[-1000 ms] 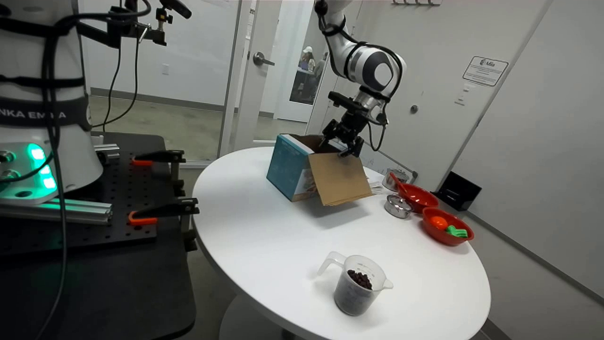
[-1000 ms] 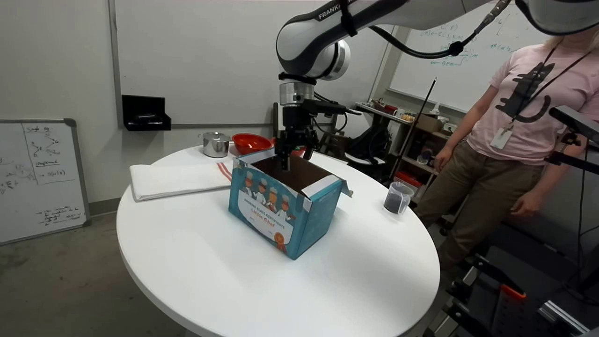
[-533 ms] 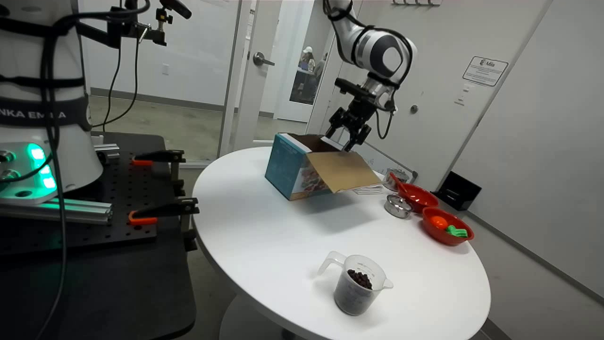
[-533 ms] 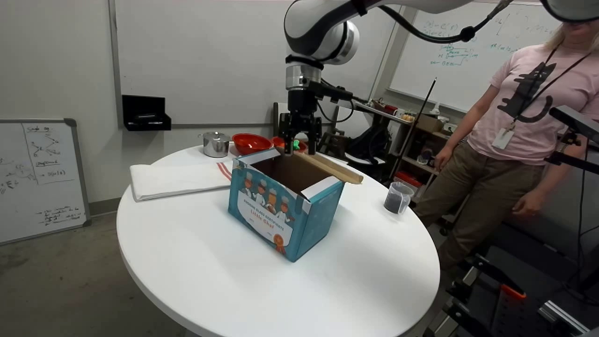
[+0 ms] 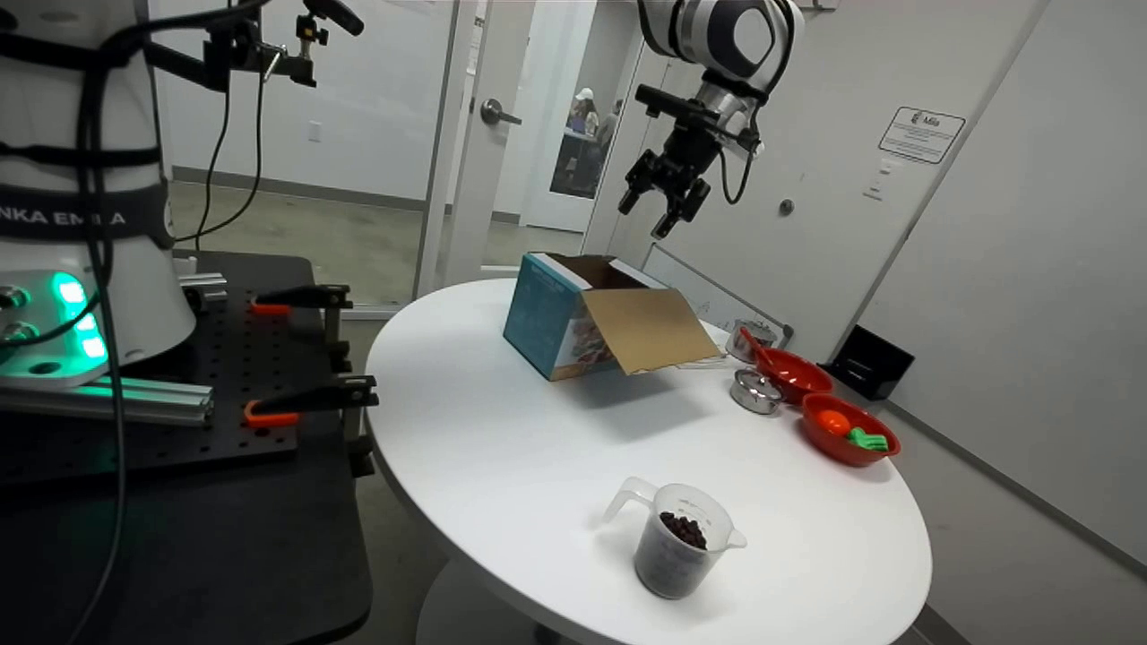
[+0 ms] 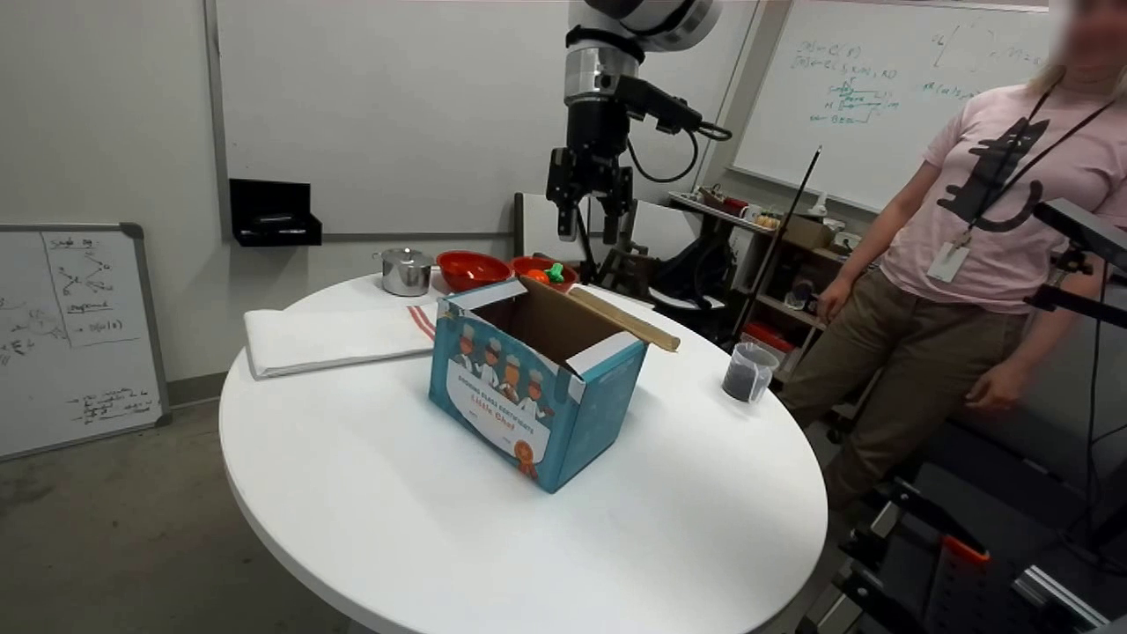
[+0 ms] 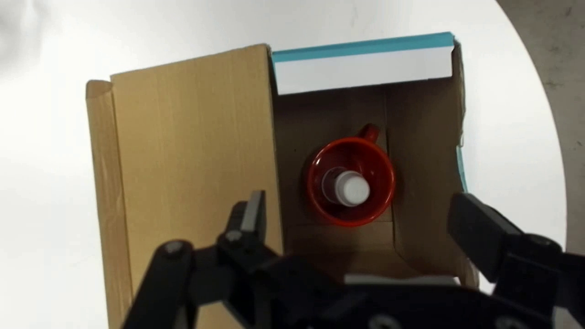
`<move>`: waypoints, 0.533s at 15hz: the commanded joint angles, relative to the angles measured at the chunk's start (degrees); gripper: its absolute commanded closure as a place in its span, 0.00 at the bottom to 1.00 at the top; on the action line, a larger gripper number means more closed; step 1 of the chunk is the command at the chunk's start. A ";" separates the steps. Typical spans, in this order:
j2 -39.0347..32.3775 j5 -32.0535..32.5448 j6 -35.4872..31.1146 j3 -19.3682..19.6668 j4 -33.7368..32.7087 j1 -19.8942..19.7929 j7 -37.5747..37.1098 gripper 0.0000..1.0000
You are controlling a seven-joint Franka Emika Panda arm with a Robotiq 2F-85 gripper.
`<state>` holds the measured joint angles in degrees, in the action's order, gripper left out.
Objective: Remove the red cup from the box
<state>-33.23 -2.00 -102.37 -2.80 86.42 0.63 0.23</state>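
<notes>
Leftmost in my wrist view, past the white counter point(image 7: 45, 183), the folded-out cardboard flap point(image 7: 192, 151) spreads beside the opening; I'd keep off its hinge edge on the way down. Next come the fingers point(image 7: 251, 214), wide apart and holding nothing, hanging over the box point(image 7: 425, 151) in both exterior views. I'd narrow them a little first, since this spread could catch the walls, then sink straight in. The red cup point(image 7: 354, 153) sits inside, close by the right-hand wall; whether it touches I can't tell. A small white-ended item point(image 7: 352, 188) leans in it, so I'd lift slowly and level, pinching the handle point(image 7: 369, 132), whose line the fingers roughly cross. The cup looks upright, mouth facing me; the bowl is round, so its longest line runs through the handle, which points up and slightly right.
</notes>
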 commanded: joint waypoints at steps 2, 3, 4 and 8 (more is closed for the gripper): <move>0.19 -1.22 2.62 -1.37 0.83 1.60 0.86 0.00; -0.51 -1.07 3.13 -1.61 0.35 2.06 0.76 0.00; -1.31 -1.02 3.40 -1.85 -0.18 2.41 0.95 0.00; -5.12 -1.51 4.66 -2.25 -2.61 3.38 0.20 0.00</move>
<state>-35.24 -2.04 -99.86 -5.00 86.93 3.63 0.27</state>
